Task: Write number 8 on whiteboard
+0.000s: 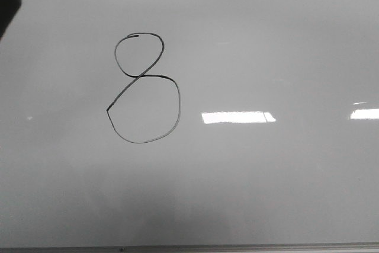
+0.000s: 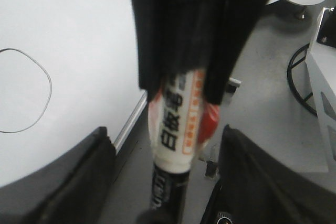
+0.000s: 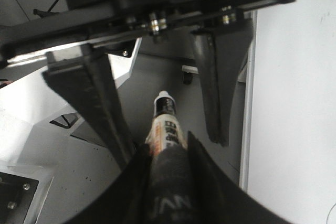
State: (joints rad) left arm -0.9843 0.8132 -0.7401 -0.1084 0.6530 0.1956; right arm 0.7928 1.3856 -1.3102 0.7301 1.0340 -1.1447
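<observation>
Glossy pale whiteboard (image 1: 266,39) is spread across the whole front view, and the number 8 (image 1: 140,76) is seen finished on it: small loop at 12 o'clock, larger loop at 6 o'clock, a pointed corner at 9 o'clock, a bright glare patch out at 3 o'clock. By the look of it, the writing itself can be judged done. Off the board's edge, over the grey floor (image 2: 262,77), the marker (image 3: 167,124) is clamped in the right gripper (image 3: 167,142), jaws closed tight on its barrel. The left gripper (image 2: 165,131) is spread wide with nothing held, one finger passed down each side of the marker and no contact made. The marker's long axis is run straight through that open gap, so a hand-over looks most likely. The figure is kept well apart from both pincers, off to the board side.
</observation>
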